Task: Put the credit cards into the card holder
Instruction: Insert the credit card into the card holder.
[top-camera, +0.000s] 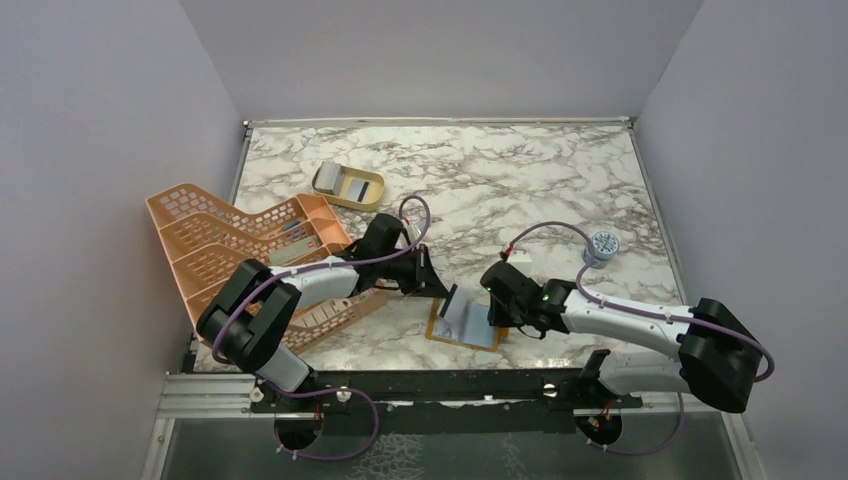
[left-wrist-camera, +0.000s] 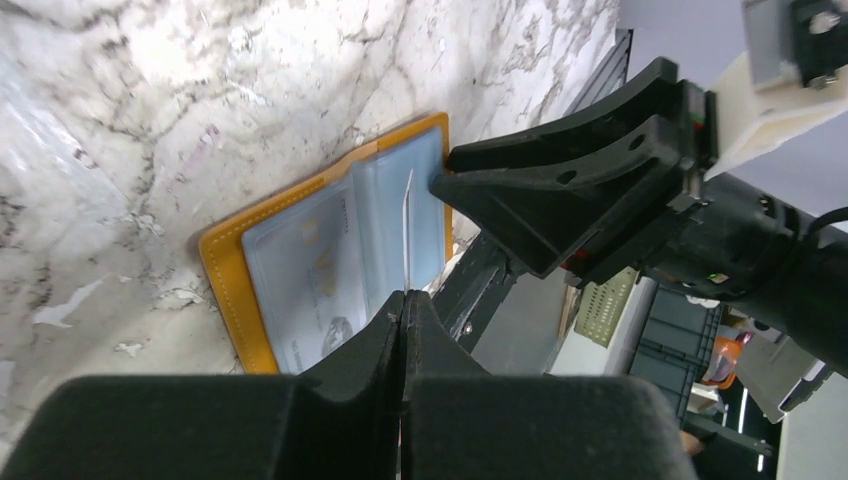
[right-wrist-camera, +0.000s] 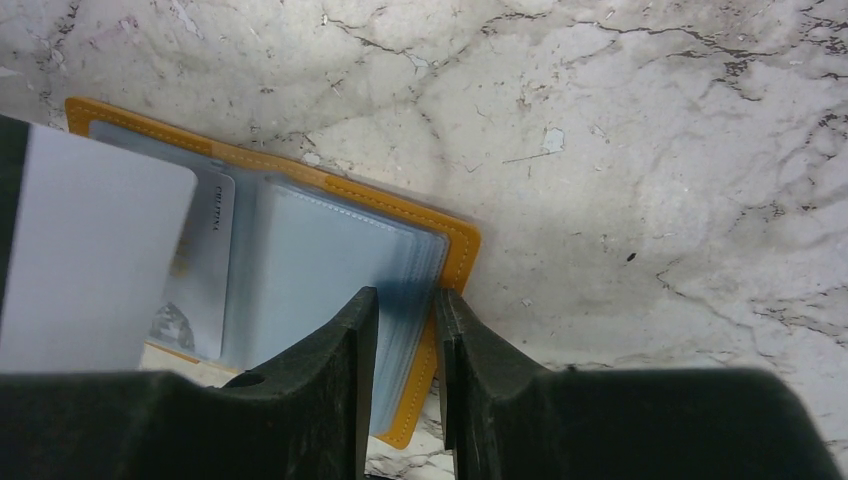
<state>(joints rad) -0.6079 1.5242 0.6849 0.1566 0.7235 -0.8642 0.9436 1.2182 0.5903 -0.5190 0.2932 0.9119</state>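
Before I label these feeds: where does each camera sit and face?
Top external: above, behind the bases, looking down at the table; both arms show.
Left wrist: on the left arm, looking past the left gripper and its credit card at the card holder.
Right wrist: looking down past the right gripper at it.
All share the card holder.

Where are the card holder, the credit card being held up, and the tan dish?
card holder (right-wrist-camera: 460, 255), right wrist view, orange edge.
credit card (right-wrist-camera: 90, 260), right wrist view, white face.
tan dish (top-camera: 324, 179), top external view, left rim.
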